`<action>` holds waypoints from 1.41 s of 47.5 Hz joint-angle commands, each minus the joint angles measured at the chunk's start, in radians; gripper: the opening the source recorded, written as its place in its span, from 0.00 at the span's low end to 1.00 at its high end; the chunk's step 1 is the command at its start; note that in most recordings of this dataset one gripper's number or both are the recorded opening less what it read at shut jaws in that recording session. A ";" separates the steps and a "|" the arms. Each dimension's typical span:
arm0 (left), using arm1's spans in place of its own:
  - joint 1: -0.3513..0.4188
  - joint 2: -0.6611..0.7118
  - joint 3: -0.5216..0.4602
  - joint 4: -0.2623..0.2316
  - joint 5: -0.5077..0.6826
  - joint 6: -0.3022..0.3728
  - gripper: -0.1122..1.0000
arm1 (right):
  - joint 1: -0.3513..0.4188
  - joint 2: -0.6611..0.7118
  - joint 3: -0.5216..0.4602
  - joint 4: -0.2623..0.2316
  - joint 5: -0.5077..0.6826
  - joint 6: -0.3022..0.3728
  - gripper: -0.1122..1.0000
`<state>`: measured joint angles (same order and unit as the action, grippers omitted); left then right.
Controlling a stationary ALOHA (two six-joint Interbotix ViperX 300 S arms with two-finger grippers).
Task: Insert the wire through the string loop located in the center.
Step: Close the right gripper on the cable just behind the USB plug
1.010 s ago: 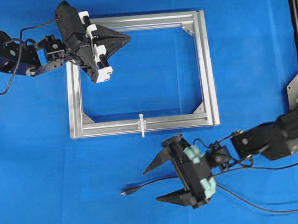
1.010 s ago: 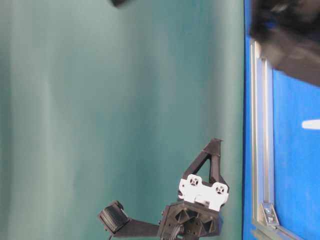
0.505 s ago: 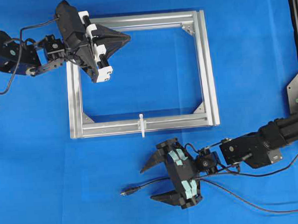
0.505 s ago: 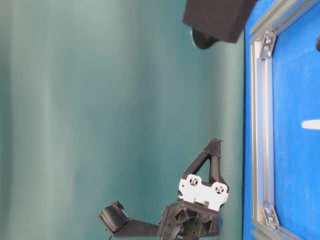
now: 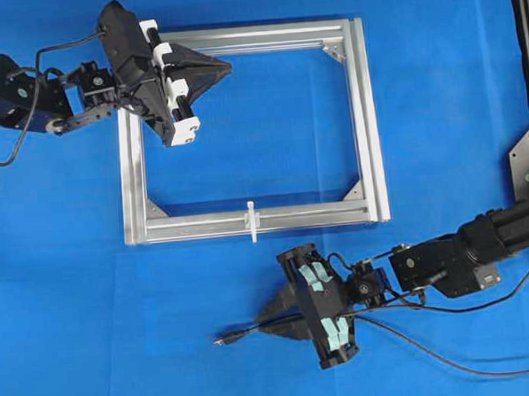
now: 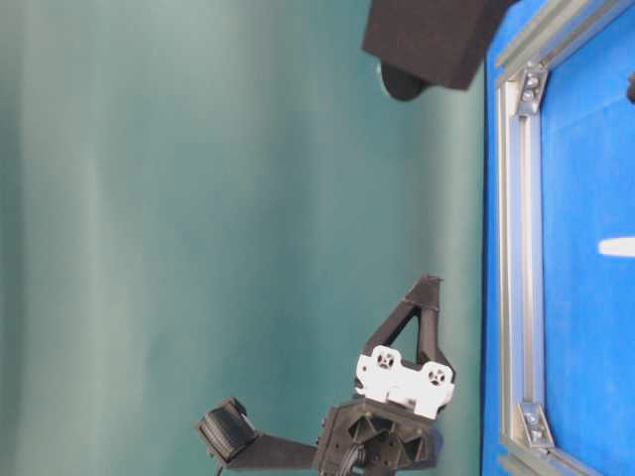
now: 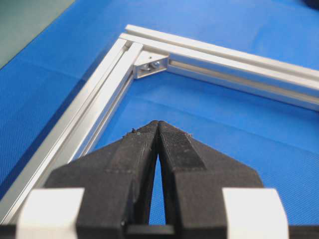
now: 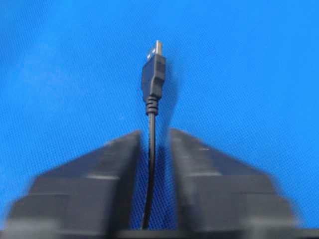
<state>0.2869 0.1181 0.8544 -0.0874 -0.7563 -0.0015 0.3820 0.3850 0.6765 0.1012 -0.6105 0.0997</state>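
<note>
Two arms in view. Left gripper (image 5: 225,69) hangs over the top-left corner of the aluminium frame (image 5: 365,113), arm reaching in from the left edge, fingers pointing right, jaws fully pressed together with nothing between them. Right gripper (image 5: 264,320) sits low on the blue mat (image 5: 74,288) below the frame, arm stretched in from the right edge, fingers pointing left. In the right wrist view its fingers (image 8: 119,154) stand close on either side of the wire (image 8: 151,144), a thin gap showing each side; frame is blurred, so probably not clamped tight, cannot tell for sure. Wire's plug (image 5: 224,340) lies on the mat just left of the fingertips, cable trailing right toward the lower right corner. String loop (image 5: 251,221) stands on the middle of the frame's bottom bar, well apart from the plug. Green backdrop (image 6: 198,198) behind the table. Open mat left of the plug and inside the frame.
</note>
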 commanded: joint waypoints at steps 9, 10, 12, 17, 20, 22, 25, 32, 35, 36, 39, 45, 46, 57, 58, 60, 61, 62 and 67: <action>0.002 -0.028 -0.015 0.003 -0.005 -0.002 0.10 | 0.003 -0.020 -0.009 0.000 -0.009 -0.002 0.08; 0.002 -0.028 -0.015 0.003 -0.005 -0.002 0.10 | 0.002 -0.020 -0.009 0.000 -0.009 -0.002 0.08; 0.003 -0.028 -0.015 0.003 -0.005 -0.002 0.10 | 0.003 -0.020 -0.009 0.000 -0.009 -0.002 0.08; 0.003 -0.028 -0.015 0.003 -0.005 -0.002 0.10 | 0.003 -0.020 -0.009 0.000 -0.009 -0.002 0.08; 0.002 -0.028 -0.015 0.003 -0.005 -0.002 0.10 | 0.003 -0.021 -0.011 0.000 -0.008 -0.002 0.08; 0.002 -0.028 -0.017 0.003 -0.005 -0.002 0.10 | 0.002 -0.025 -0.011 0.000 -0.006 -0.002 0.08; 0.003 -0.028 -0.017 0.003 -0.005 -0.002 0.10 | 0.002 -0.043 -0.008 0.000 -0.002 -0.002 0.08; 0.003 -0.028 -0.017 0.003 -0.005 -0.002 0.10 | 0.003 -0.100 0.003 0.000 0.014 -0.003 0.08; 0.003 -0.028 -0.018 0.003 -0.005 -0.002 0.10 | 0.002 -0.138 0.005 0.000 0.046 -0.008 0.08; 0.002 -0.028 -0.020 0.003 -0.005 -0.002 0.10 | 0.002 -0.152 0.005 -0.002 0.057 -0.008 0.08; 0.003 -0.028 -0.021 0.003 -0.005 -0.002 0.10 | 0.000 -0.192 0.003 -0.003 0.103 -0.009 0.08; 0.003 -0.028 -0.023 0.003 -0.005 -0.003 0.10 | -0.002 -0.273 0.005 -0.005 0.193 -0.011 0.08; 0.002 -0.028 -0.023 0.003 -0.005 -0.003 0.10 | -0.002 -0.282 0.006 -0.005 0.201 -0.011 0.08; 0.003 -0.029 -0.023 0.003 0.000 -0.005 0.10 | -0.002 -0.337 0.008 -0.006 0.244 -0.011 0.08; 0.002 -0.029 -0.023 0.003 0.002 -0.005 0.10 | -0.002 -0.337 0.008 -0.006 0.244 -0.011 0.08; 0.003 -0.029 -0.023 0.003 0.002 -0.005 0.10 | -0.002 -0.336 0.009 -0.006 0.245 -0.011 0.08; 0.002 -0.029 -0.023 0.003 0.003 -0.006 0.10 | -0.002 -0.336 0.009 -0.006 0.244 -0.011 0.08; 0.003 -0.029 -0.023 0.003 0.003 -0.006 0.10 | -0.002 -0.334 0.011 -0.006 0.245 -0.011 0.08; 0.002 -0.029 -0.023 0.003 0.008 -0.006 0.10 | -0.002 -0.336 0.012 -0.006 0.244 -0.011 0.08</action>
<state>0.2869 0.1181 0.8483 -0.0874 -0.7470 -0.0061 0.3820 0.0752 0.6964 0.0982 -0.3620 0.0905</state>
